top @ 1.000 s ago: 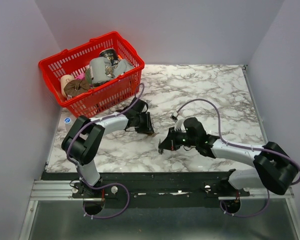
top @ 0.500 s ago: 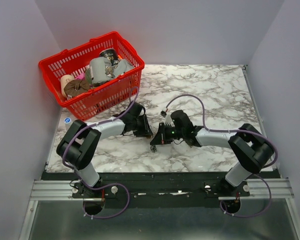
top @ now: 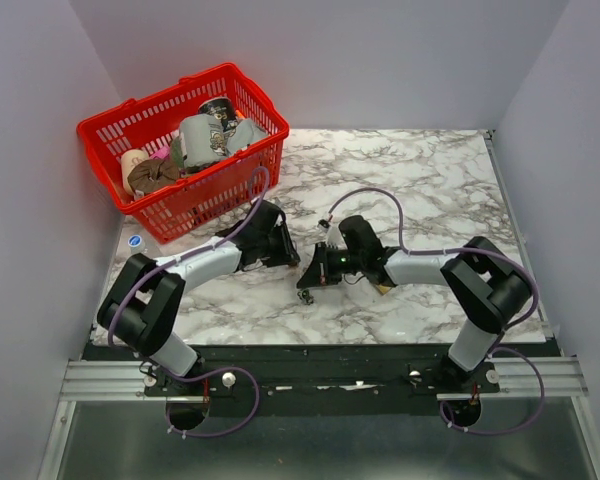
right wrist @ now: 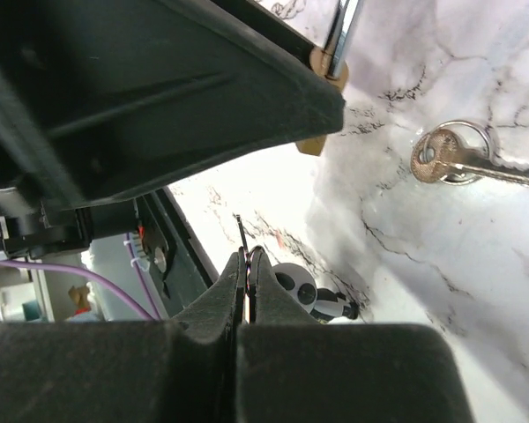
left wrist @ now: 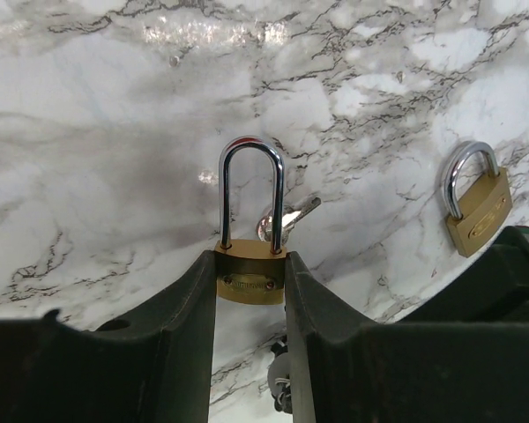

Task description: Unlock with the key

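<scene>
Over the last second the right arm had folded inward, its elbow swinging toward the middle of the marble table [top: 430, 170]. This carried the right gripper [top: 308, 283] leftward until it sat just beside the left gripper [top: 290, 258].

The left gripper was clamped on a brass padlock [left wrist: 249, 280], pinching the body between its fingers with the closed silver shackle pointing away from the wrist. The right gripper's fingers were pressed fully together, apparently on the key [right wrist: 239, 231], just beside the left gripper's black finger and the padlock body.

The main risk was a missed insertion. No view showed the keyway, so the blade could strike brass, and a sliver pinched that lightly would likely pivot or slip out. A sideways push could also twist the brass padlock in its grip. A small ring cluster [right wrist: 316, 295] near the right fingertips might snag; whether it hung from the key could not be told.

The key showed only as a thin dark sliver, edge-on, standing out of the fingertips. Its black head was hidden. It should not be confused with the spare brass-coloured key [right wrist: 458, 159] lying on the marble, nor the held lock with the second padlock [left wrist: 479, 216] lying well apart.
</scene>
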Action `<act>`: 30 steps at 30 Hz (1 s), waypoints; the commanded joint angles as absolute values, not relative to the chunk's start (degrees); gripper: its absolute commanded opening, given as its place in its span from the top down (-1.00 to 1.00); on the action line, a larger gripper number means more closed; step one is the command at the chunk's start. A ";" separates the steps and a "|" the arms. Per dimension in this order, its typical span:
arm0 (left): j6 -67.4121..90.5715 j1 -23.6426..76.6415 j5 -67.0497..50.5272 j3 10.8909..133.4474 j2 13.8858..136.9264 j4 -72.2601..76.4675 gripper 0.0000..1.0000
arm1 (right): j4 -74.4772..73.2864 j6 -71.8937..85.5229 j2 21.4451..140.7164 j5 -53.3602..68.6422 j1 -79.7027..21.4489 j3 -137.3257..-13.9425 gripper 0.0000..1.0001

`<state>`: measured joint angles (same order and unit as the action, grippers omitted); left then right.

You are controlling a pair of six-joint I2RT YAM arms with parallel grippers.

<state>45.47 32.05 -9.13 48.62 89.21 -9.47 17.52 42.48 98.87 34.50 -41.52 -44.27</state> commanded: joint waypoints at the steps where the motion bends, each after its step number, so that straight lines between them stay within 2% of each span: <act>1: 45.00 31.91 -6.33 48.34 85.87 -8.88 1.00 | 13.36 42.19 102.30 37.35 -41.66 -44.74 0.99; 30: 44.12 34.36 -6.68 48.69 85.34 -8.61 1.00 | 9.85 37.00 104.85 37.35 -39.55 -49.48 0.99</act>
